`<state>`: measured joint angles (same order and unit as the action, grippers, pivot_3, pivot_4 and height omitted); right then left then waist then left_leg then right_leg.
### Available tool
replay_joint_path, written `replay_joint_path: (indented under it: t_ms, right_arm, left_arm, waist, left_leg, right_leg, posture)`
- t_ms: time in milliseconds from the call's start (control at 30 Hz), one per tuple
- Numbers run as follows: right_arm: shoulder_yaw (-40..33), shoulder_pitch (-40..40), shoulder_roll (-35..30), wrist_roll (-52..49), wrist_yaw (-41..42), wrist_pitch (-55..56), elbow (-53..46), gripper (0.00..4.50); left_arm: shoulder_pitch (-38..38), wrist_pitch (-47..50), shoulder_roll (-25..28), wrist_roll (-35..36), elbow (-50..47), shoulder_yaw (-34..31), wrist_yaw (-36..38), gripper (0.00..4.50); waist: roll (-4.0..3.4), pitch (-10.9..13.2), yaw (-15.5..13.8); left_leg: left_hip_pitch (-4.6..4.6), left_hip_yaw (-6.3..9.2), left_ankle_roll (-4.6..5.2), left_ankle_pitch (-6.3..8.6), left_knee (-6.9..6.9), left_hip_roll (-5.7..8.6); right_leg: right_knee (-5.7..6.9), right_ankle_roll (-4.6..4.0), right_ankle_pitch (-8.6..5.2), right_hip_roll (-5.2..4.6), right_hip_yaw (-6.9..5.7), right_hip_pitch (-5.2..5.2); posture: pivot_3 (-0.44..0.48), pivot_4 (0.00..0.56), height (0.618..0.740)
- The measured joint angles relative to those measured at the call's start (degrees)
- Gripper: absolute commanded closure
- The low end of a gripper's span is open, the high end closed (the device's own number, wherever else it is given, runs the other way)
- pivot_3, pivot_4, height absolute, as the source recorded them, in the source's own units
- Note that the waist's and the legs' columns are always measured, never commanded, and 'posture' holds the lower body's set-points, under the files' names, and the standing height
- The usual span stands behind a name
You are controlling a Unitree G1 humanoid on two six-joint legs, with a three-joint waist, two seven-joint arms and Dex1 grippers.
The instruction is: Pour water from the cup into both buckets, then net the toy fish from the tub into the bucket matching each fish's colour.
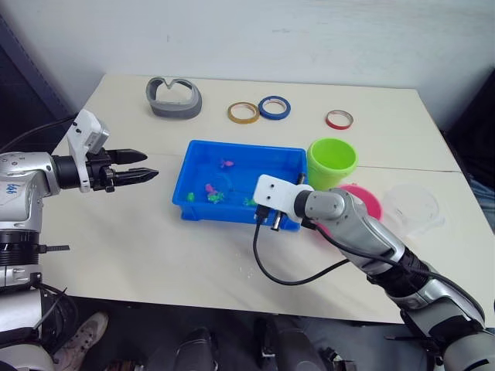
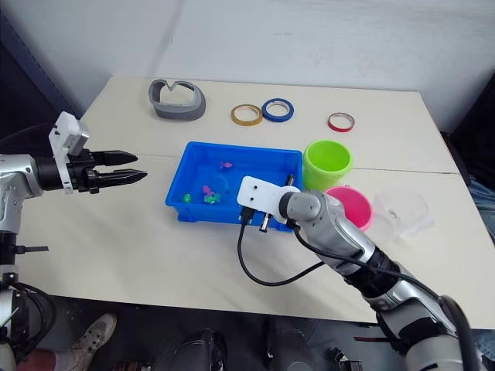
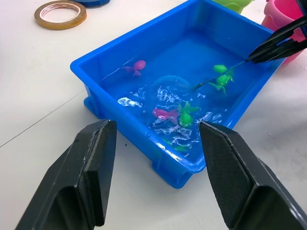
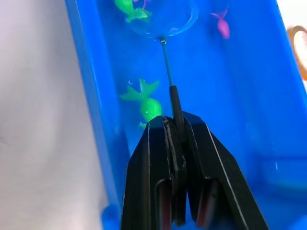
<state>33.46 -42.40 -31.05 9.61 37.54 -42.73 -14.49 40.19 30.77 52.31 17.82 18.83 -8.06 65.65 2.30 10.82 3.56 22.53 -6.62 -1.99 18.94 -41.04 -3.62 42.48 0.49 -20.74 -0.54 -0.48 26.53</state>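
Right gripper [image 1: 292, 202] was seen at the tub's [image 1: 203, 151] near rim, reaching in for fish. Left gripper [image 3: 156, 143] was held apart and empty beside the tub. Net [image 4: 165, 21] was pinched by its stick, hoop submerged among fish [image 4: 149, 108].

No readable text, labels, brand names or numbers appear on anything in view. A small blue mark on the robot's left arm [image 1: 13, 188] is too small to read

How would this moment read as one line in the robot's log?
phase: netting fish | right gripper: shut on net stick, hoop in tub water | left gripper: open, beside tub | buckets: no fish visible
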Motion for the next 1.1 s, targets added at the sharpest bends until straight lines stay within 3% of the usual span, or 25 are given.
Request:
replay_joint_path:
  t_ms: [333, 700, 1100]
  right_arm:
    - [-1.17, -0.74, 4.47, 1.47, -0.40, 2.04, 5.32, 4.50]
    - [-11.61, -3.92, 12.77, -6.44, 1.14, -12.33, 3.43, 4.50]
    - [-17.73, -3.28, 10.45, -14.48, 1.15, -25.21, -3.73, 4.50]
  left_arm:
    - [0.00, 0.45, 0.00, 0.00, -0.16, 0.00, -0.16, 1.48]
    - [0.00, 0.62, 0.00, 0.11, -0.48, -0.01, -0.62, 1.48]
    - [0.11, 1.24, 0.00, 0.27, -0.50, 0.08, 0.34, 1.48]
  waist:
    - [0.01, 0.00, -0.03]
    - [0.00, 0.00, -0.13]
    - [0.00, 0.00, -0.10]
  left_leg:
    - [0.01, 0.00, 0.00, 0.00, 0.00, 0.00]
    - [0.02, 0.02, 0.00, 0.00, 0.00, -0.02]
    - [0.12, 0.06, 0.02, 0.01, 0.01, -0.01]
  right_leg:
    - [0.00, 0.00, 0.00, -0.01, -0.01, 0.01]
    - [0.00, -0.01, 0.01, -0.02, -0.03, 0.01]
    - [-0.06, -0.01, 0.01, -0.03, -0.06, 0.05]
  posture:
    - [0.000, 0.150, 0.693]
    - [0.000, 0.150, 0.693]
    - [0.000, 0.150, 0.693]
